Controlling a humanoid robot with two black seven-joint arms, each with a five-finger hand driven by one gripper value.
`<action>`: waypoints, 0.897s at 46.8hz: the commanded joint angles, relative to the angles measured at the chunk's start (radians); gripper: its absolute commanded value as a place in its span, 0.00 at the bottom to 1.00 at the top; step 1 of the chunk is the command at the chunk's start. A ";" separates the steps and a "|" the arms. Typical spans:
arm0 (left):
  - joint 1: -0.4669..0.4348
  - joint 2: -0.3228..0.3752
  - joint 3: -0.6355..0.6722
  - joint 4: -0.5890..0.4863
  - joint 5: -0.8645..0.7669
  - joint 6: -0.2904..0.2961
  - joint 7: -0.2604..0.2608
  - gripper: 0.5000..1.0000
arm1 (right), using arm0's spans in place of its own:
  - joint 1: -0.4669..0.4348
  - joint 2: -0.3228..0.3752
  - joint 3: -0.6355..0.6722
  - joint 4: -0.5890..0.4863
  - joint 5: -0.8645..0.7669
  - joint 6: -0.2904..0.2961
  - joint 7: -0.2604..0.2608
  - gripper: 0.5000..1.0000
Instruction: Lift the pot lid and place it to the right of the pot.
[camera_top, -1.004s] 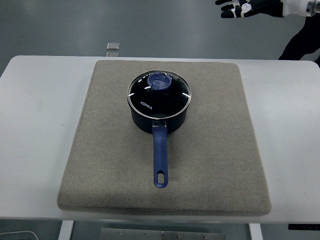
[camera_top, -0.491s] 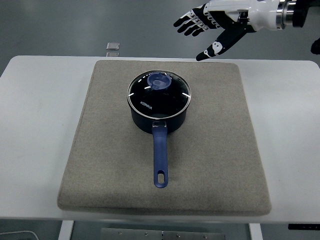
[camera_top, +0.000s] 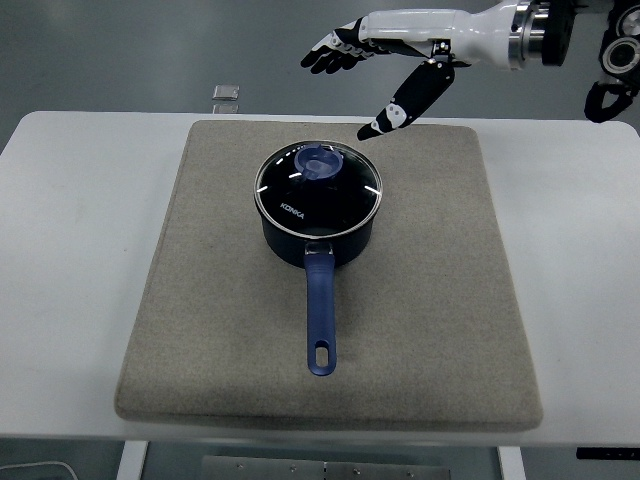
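A dark blue saucepan (camera_top: 318, 232) stands on a grey mat (camera_top: 420, 290), its long blue handle (camera_top: 320, 320) pointing toward the near edge. A glass lid (camera_top: 318, 185) with a blue knob (camera_top: 320, 161) rests on the pot. My right hand (camera_top: 350, 85) reaches in from the upper right, white and black, held above and behind the pot. Its fingers (camera_top: 328, 52) are spread and the thumb (camera_top: 400, 105) hangs down; it holds nothing and is apart from the lid. The left arm does not show.
The mat covers most of the white table (camera_top: 70, 250). A small grey flat object (camera_top: 227, 93) lies just beyond the table's far edge. Bare mat lies to the right of the pot.
The right hand has come in from the top right corner, moving left and down toward the pot, with its fingers spread. The pot and lid have not moved.
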 joint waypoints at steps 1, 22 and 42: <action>0.000 0.000 0.000 0.000 0.000 0.000 0.000 1.00 | 0.000 0.000 0.000 0.029 -0.042 -0.025 0.004 0.79; 0.000 0.000 0.000 0.000 0.000 -0.001 -0.001 1.00 | -0.007 0.061 0.006 0.036 -0.234 -0.188 0.075 0.79; 0.000 0.000 0.000 0.000 0.000 0.000 -0.001 1.00 | -0.064 0.120 0.000 0.030 -0.258 -0.200 0.073 0.79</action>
